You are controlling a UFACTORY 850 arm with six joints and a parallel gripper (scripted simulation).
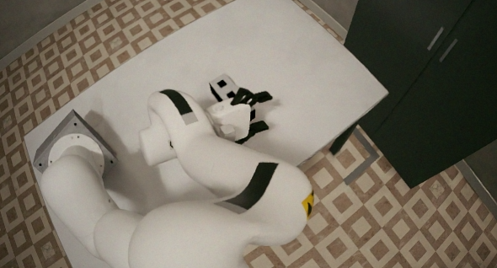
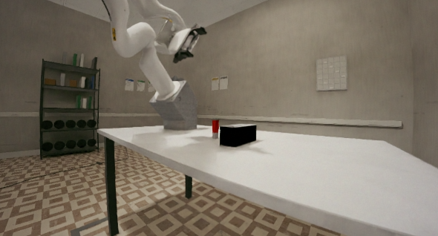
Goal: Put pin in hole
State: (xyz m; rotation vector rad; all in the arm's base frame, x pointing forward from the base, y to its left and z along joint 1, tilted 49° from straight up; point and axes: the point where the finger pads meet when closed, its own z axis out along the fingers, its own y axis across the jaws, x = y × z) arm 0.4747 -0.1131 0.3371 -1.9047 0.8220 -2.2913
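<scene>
While end effector (image 2: 186, 45) hangs released w/ nothing gripped, upright cylindrical pin (image 2: 215, 128) stands beside matte boxy block (image 2: 237, 134).

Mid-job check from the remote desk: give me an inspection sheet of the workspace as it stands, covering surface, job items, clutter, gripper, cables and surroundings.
Surface: white table, dark legs.
Block: block rests on the table; black sides, white top; one square hole shows in the top view, the rest is hidden by the arm.
Pin: pin stands upright beside the block, red end up, not in any hole.
Clutter: nothing seen.
Gripper: gripper open, empty, raised high above the table.
Cables: thin line along the upper arm; one on the floor by the shelf.
Surroundings: shelf unit, dark cabinet, wall papers, patterned tile floor.
</scene>
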